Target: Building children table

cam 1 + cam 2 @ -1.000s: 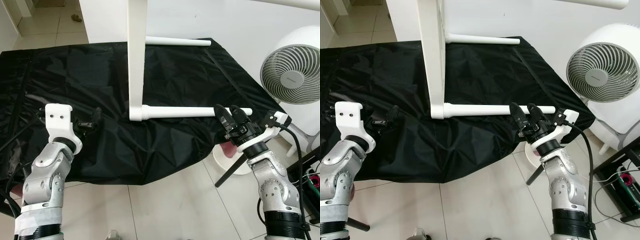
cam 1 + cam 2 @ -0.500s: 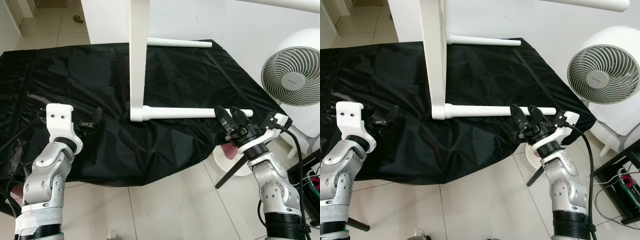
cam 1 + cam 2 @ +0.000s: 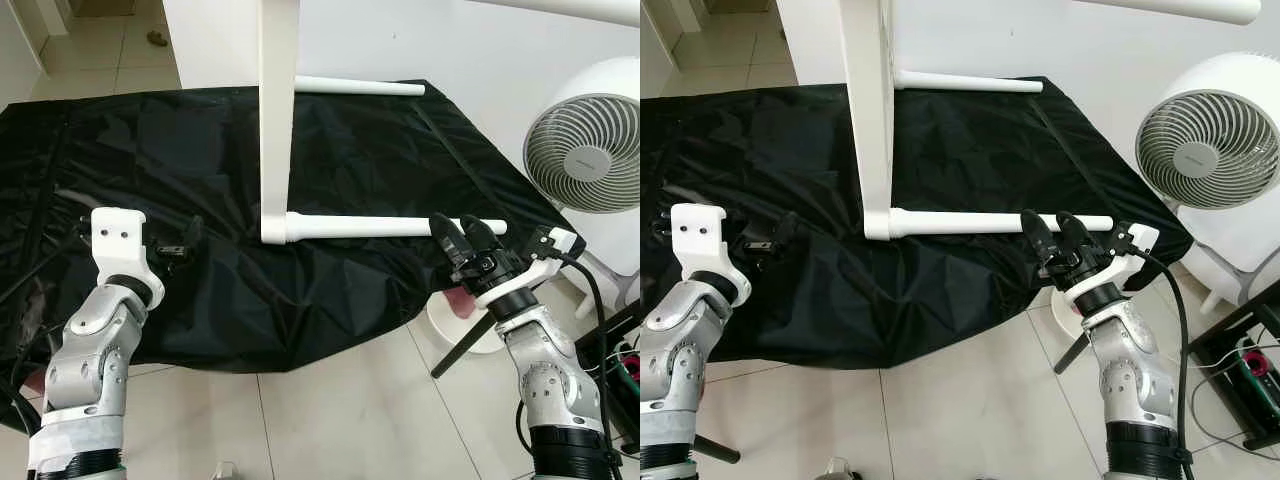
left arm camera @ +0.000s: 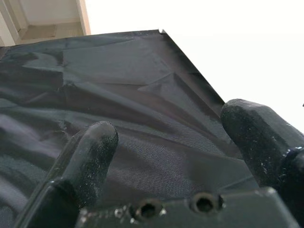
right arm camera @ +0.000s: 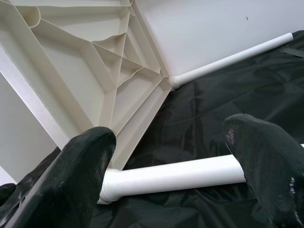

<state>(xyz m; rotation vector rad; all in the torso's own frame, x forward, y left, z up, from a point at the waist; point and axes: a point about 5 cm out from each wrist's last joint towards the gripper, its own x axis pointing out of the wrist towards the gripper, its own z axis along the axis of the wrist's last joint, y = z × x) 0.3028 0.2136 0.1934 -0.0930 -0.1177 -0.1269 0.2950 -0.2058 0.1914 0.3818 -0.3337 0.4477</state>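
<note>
Little has moved since 1 second ago: both arms keep their poses and the white plastic children's table [image 3: 277, 110] stays on its side.

The table stands on edge on the crumpled black fabric sheet [image 3: 200, 290], 2 white tube legs lying level. The right gripper [image 3: 461, 234], fingers [image 5: 266, 164] spread apart, hovers at the free end of the nearer leg [image 3: 380, 226]. The left gripper [image 4: 185, 156], also spread, hangs empty over the sheet. A round white fan [image 3: 590, 150] stands at the right.

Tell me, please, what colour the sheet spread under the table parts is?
Black; the sheet shows best in the left eye view.
</note>
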